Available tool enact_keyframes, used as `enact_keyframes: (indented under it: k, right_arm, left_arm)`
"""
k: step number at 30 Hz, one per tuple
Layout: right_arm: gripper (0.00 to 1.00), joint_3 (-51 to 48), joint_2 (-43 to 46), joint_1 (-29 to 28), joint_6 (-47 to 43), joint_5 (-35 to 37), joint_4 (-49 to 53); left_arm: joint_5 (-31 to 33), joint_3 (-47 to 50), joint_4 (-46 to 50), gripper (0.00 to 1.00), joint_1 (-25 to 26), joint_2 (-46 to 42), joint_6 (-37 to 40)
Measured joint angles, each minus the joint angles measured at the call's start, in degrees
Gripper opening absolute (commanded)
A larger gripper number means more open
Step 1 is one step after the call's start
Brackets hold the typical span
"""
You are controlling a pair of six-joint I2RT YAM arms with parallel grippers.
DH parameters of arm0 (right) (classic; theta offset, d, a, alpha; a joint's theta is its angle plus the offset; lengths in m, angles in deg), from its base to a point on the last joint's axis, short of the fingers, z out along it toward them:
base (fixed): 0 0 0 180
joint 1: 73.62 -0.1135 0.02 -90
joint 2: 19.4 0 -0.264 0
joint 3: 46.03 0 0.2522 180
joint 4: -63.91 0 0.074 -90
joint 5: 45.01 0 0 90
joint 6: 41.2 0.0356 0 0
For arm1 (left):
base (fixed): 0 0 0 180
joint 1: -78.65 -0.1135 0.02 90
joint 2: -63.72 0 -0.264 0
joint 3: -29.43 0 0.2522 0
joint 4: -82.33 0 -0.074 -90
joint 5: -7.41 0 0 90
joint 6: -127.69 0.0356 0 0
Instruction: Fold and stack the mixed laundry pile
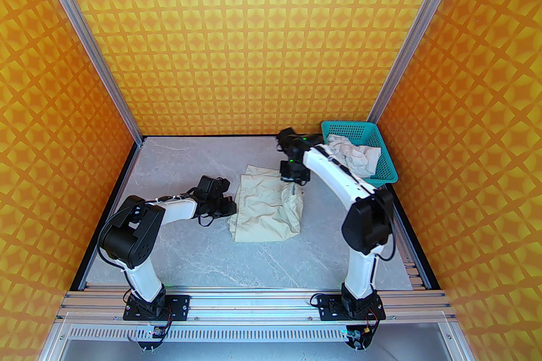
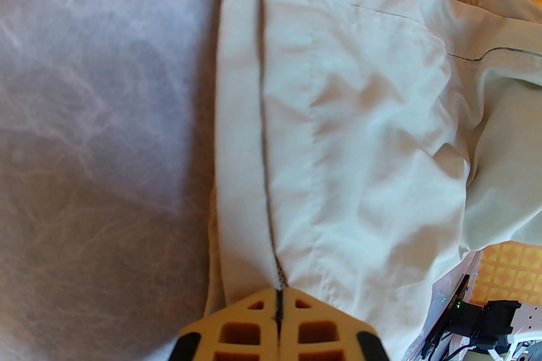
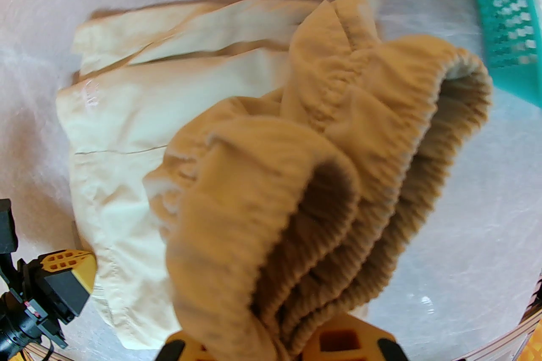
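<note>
– How many pieces are there?
– Two. One beige garment [image 1: 266,209] lies on the grey table [image 1: 178,169] between the two arms. One white shirt [image 1: 355,154] sits crumpled in the single teal basket [image 1: 338,125] at the far right corner.

– Which way does the beige one lie?
– Its longer run goes from the far side toward the arms. The gathered band is at the far right corner, bunched and lifted off the table.

– And the claws?
– The left gripper [image 1: 230,205] is pinched tight on the garment's left edge, low at the table. The right gripper [image 1: 296,179] is clamped narrow on that elastic band.

– Anything in the way?
– The basket stands just beside the right arm, whose forearm crosses over its near rim. The rest of the garment is wrinkled but mostly flat.
</note>
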Motion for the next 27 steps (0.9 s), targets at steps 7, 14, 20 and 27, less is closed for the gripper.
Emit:
enact_keyframes:
  k: [7, 14, 20, 27]
  right_arm:
    - [0.01, 0.5, -2.2, -4.5, 6.1, 0.2, -1.6]
    - [0.02, 1.4, -5.2, -6.7, 12.0, -0.1, -4.2]
    - [0.05, 1.7, -8.1, -7.9, 15.7, -0.9, -6.7]
    - [0.05, 4.0, -10.5, -10.6, 16.9, -0.9, -7.6]
  left_arm:
    - [-0.4, 0.5, -3.0, 0.0, 0.0, 1.0, -1.2]
    - [-0.7, 1.3, -5.1, 0.0, 0.0, 1.2, -1.5]
    - [-1.0, 1.9, -6.4, 0.0, 0.0, 1.3, -1.9]
    - [-1.1, 2.3, -7.3, 0.0, 0.0, 1.3, -2.1]
